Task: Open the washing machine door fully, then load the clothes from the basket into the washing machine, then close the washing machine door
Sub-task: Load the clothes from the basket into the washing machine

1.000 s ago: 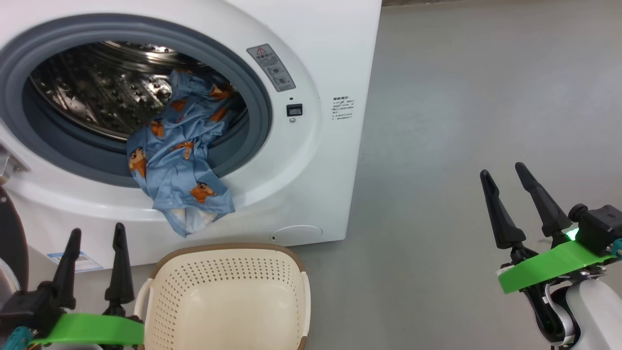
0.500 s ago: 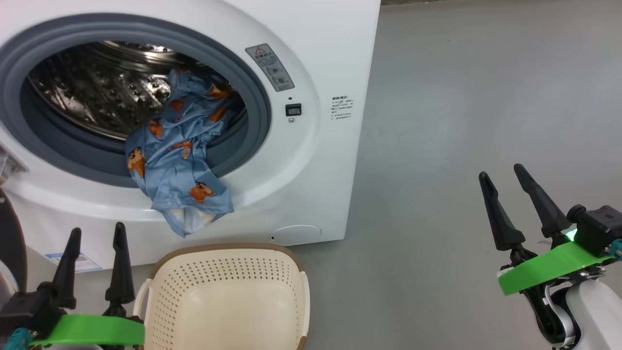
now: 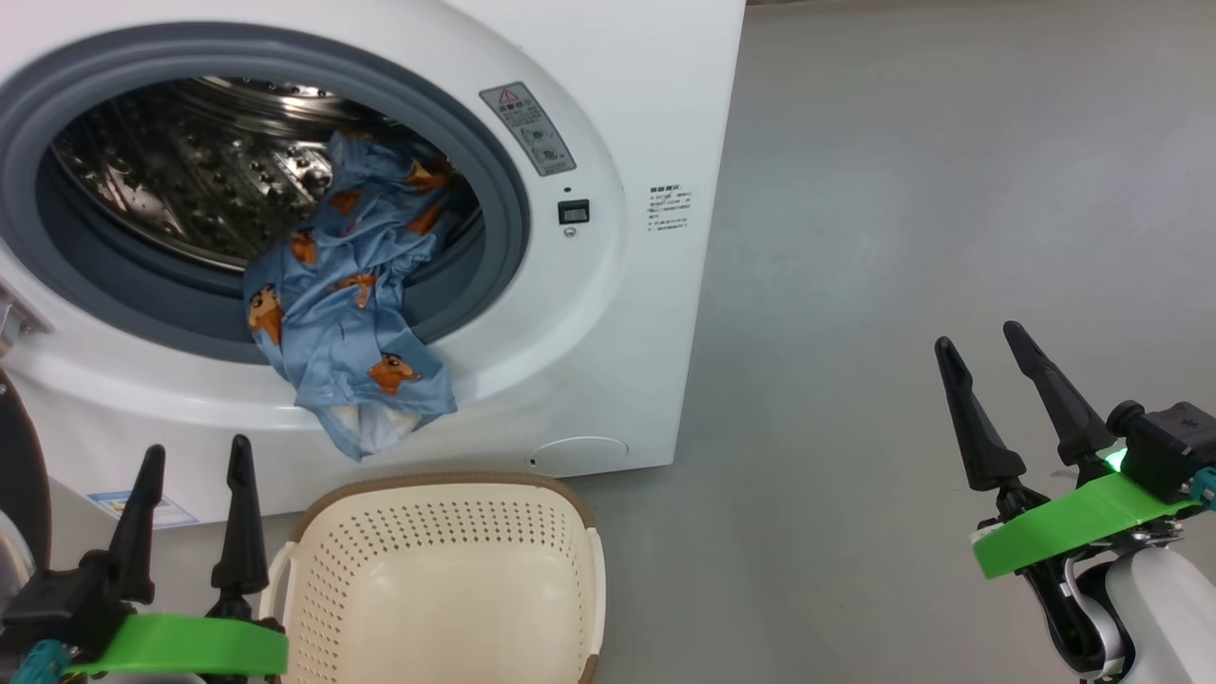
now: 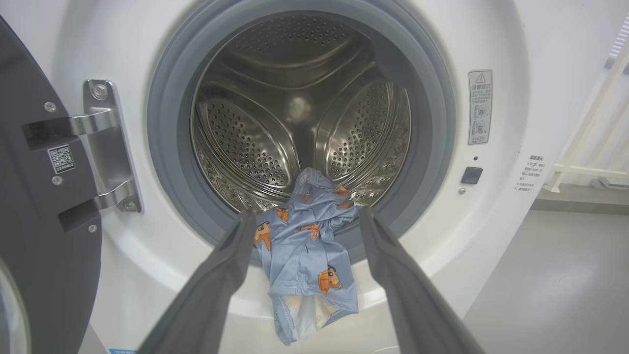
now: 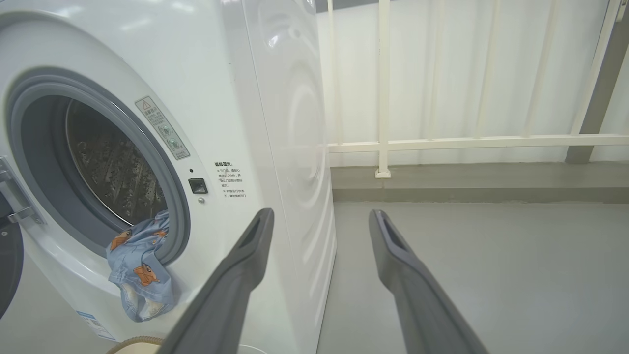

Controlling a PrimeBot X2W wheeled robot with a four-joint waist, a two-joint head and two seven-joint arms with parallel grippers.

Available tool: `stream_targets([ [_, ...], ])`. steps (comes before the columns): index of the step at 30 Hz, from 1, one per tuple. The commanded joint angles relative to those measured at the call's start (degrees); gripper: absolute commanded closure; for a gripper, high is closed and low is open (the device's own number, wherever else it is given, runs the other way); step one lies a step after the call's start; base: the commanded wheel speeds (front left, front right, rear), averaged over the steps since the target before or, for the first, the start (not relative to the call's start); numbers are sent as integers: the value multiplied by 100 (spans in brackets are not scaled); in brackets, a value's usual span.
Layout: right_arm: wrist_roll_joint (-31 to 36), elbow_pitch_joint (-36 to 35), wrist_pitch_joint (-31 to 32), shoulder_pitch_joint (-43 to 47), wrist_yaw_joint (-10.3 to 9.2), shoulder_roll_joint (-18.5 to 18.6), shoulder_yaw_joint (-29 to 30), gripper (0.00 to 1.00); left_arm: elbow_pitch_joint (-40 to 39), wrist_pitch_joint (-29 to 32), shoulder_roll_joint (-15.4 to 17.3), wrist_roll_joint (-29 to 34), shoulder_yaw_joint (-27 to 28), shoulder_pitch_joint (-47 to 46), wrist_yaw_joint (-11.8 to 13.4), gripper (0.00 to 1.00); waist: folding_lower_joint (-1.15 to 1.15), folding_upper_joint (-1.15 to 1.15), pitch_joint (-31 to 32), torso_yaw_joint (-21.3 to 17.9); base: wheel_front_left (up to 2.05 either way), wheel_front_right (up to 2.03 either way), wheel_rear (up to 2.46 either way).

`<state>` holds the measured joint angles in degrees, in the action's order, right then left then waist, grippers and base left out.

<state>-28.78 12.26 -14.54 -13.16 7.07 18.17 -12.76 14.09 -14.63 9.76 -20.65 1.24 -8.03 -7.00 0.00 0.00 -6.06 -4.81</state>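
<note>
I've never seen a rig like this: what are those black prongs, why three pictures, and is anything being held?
It is a wheeled robot with two arms. The black prongs are the fingers of its left gripper and right gripper, seen from a camera on its head. The other two pictures come from cameras on each wrist, looking along that gripper's fingers. Both grippers are open and hold nothing. Ahead stands a white washing machine, its dark door swung open at the left. A light-blue bear-print garment hangs half out of the steel drum, over the grey gasket. A cream basket sits on the grey floor below.
</note>
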Motion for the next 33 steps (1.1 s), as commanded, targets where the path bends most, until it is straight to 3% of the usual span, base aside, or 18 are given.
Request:
stream_targets([
  [1,-55,-119,-46,36,42,116,-101,0,-109,-37,134,6,168,-113,44,0,0,0,-10,-8,0,0,0],
  [13,-71,-112,-46,-8,42,91,-162,0,364,385,8,-373,112,-255,41,0,0,0,-109,-129,0,0,0],
  [19,-55,-160,-46,-84,42,32,-152,0,1082,719,79,-711,-49,-675,-14,0,0,0,-368,-322,0,0,0],
  [33,138,-377,-46,-356,42,-258,-42,0,2842,819,368,-1237,-700,-2218,-46,0,0,0,-1498,-884,0,0,0],
])
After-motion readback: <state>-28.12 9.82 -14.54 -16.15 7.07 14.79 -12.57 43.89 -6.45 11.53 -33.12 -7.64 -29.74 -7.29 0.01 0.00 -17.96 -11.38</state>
